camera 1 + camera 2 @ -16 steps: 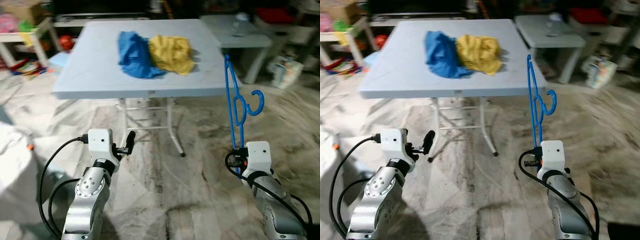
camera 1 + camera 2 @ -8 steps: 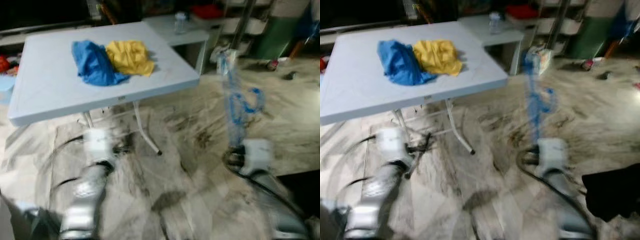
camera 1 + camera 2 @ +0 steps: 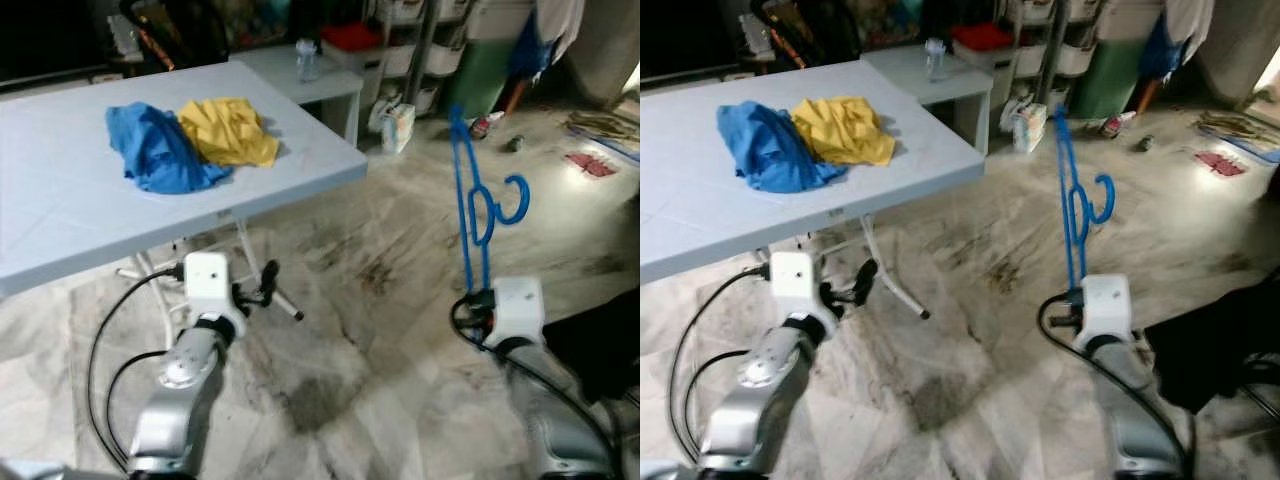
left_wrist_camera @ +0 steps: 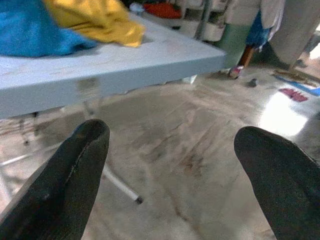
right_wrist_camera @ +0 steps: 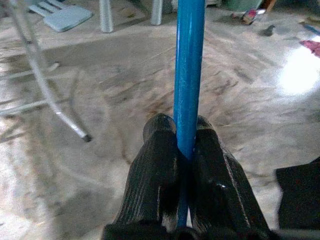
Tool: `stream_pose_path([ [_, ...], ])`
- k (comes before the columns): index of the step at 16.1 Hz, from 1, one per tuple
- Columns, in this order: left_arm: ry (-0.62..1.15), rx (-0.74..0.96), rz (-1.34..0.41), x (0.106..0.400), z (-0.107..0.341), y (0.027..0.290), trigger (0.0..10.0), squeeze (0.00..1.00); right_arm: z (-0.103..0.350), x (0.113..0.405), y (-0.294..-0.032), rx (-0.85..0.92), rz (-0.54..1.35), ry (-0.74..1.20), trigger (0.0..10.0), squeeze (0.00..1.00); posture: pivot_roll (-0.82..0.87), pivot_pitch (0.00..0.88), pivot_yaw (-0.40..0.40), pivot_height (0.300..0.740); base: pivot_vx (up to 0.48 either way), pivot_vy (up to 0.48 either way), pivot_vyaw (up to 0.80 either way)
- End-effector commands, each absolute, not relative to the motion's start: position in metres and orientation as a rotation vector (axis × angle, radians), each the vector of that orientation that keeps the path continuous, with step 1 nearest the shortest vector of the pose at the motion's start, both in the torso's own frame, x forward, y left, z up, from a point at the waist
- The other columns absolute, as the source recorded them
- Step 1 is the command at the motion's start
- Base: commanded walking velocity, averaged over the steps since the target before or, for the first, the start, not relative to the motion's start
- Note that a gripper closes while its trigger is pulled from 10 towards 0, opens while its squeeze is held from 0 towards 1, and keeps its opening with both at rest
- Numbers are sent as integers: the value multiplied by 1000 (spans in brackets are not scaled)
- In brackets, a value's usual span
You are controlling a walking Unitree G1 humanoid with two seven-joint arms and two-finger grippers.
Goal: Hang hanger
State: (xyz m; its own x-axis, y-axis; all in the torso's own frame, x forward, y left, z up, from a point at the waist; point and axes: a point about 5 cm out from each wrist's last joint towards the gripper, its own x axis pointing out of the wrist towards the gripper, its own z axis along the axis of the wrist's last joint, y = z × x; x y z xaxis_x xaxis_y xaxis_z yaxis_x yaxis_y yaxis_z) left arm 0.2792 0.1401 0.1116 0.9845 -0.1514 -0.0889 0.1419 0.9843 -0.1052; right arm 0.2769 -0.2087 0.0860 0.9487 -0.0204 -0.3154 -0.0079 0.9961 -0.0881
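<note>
Blue plastic hanger (image 3: 474, 203) upright, clamped in right pincer (image 5: 186, 150); left pincer (image 4: 170, 165) apart.

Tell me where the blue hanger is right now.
The blue hanger stands upright in the right gripper, on the robot's right, over the marble floor and to the right of the table with the blue and yellow cloths.
</note>
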Motion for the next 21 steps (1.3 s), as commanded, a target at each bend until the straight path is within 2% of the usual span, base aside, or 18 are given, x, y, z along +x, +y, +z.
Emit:
stream_pose_path([
  [1,102,-95,-135,279,111,143,10000,0,91,280,-210,-95,-14,305,10000,0,-33,26,-8,740,0,274,0],
  [6,100,-91,-130,280,111,144,10000,0,90,279,-211,-85,-43,313,10000,0,-33,22,-10,740,0,223,0],
  [10,90,-96,-226,278,112,138,10000,0,88,276,-209,-72,-65,331,10000,0,-38,24,-7,740,0,0,0],
  [21,112,-123,-326,277,110,132,10000,0,76,269,-210,-86,-90,386,10000,0,-39,29,-2,740,0,0,-774],
])
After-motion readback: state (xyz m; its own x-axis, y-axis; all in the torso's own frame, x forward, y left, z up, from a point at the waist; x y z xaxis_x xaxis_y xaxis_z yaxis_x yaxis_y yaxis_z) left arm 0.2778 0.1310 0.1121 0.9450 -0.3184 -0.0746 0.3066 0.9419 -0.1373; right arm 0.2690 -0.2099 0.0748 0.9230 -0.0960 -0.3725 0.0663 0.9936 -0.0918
